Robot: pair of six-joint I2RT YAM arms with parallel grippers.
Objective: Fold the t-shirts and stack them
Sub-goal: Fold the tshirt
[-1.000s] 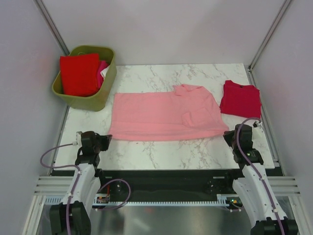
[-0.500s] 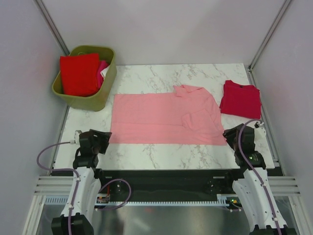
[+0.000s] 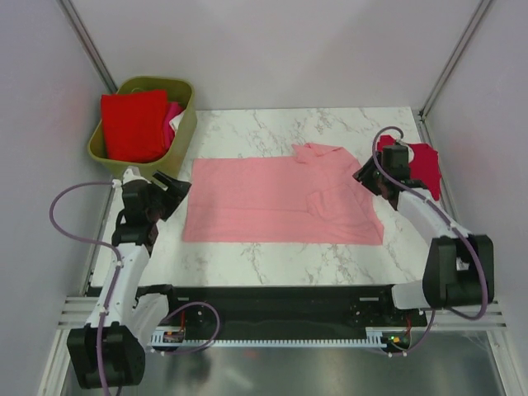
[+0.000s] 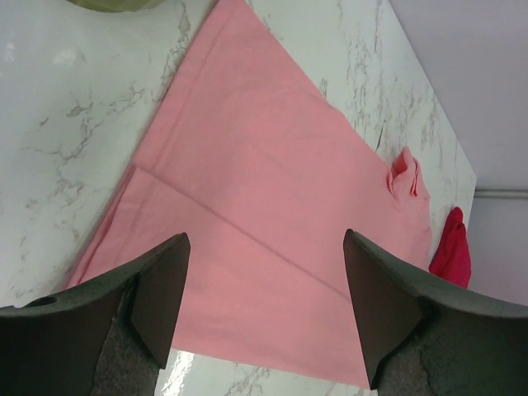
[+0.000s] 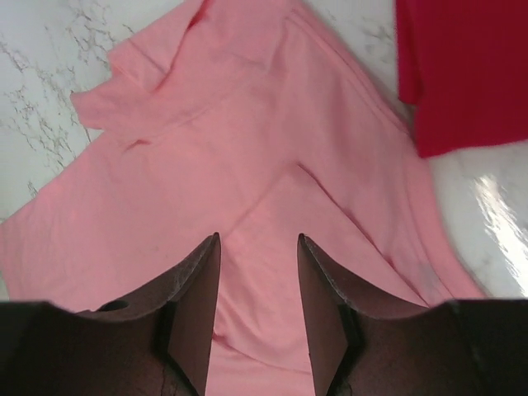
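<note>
Currently both of my grippers are empty. Left gripper point(image 4: 262, 272): fingers spread wide, nothing between them, hovering over the left end of the light pink shirt point(image 3: 272, 202). Right gripper point(image 5: 258, 241): fingers parted by a narrower gap, also holding nothing, above the shirt's right end, where a sleeve point(image 3: 318, 200) lies turned in over the body. The pink shirt lies flat across the middle of the table point(image 3: 272, 260), long axis left to right. The left wrist view shows a crease line along its near strip, so I judge one lengthwise fold is in and more are needed. Dark crimson shirt point(image 3: 426, 169) sits folded at the far right, just beside the pink one's right end and partly behind my right arm. Bright red shirt point(image 3: 132, 124) and a hot pink shirt point(image 3: 174, 111) lie in the basket point(image 3: 157, 172) at far left. Risks from here: (1) pinching only the top layer at the doubled edge, so the fold peels open on lift; (2) my two sides closing at different depths or rising unevenly, skewing the next fold; (3) the right fingers landing too far outward and catching the crimson cloth, dragging that folded piece; (4) the turned-in sleeve flopping out if the cloth is pulled taut. Cloth looks limp; low, matched lifts advised.
</note>
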